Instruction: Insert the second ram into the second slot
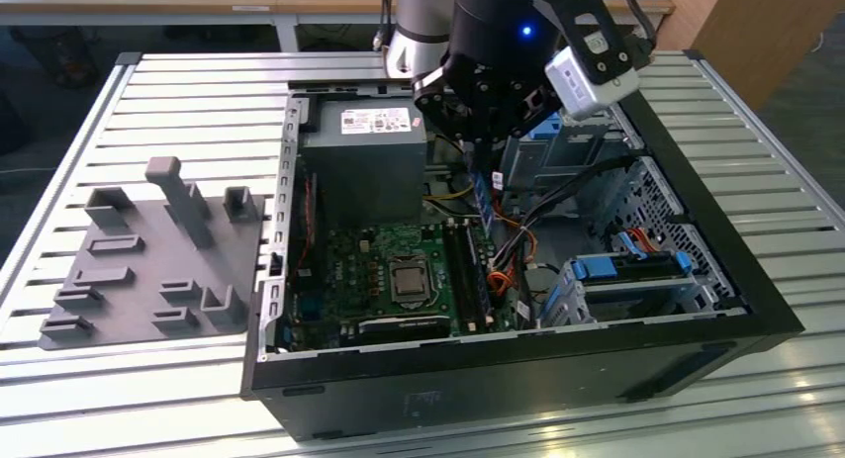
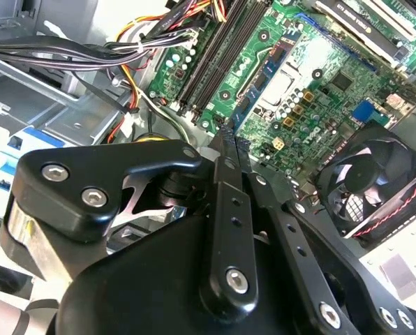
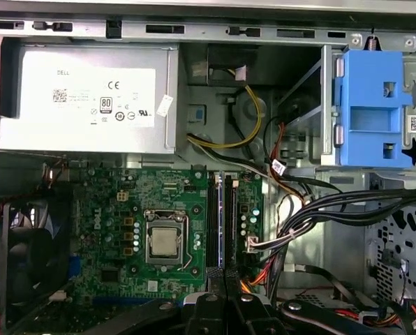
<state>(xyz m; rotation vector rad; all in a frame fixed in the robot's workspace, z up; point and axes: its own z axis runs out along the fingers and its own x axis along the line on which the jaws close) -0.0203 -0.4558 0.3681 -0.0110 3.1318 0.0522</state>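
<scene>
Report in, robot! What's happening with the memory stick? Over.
Gripper shut on the second ram, stick hanging down over the memory slots. Not seated yet. Cables lie beside the slots, not across them. Over.

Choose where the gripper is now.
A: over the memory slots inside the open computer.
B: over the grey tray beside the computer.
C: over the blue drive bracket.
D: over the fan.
A: in the exterior view the gripper holds the memory stick above the slots.
</scene>
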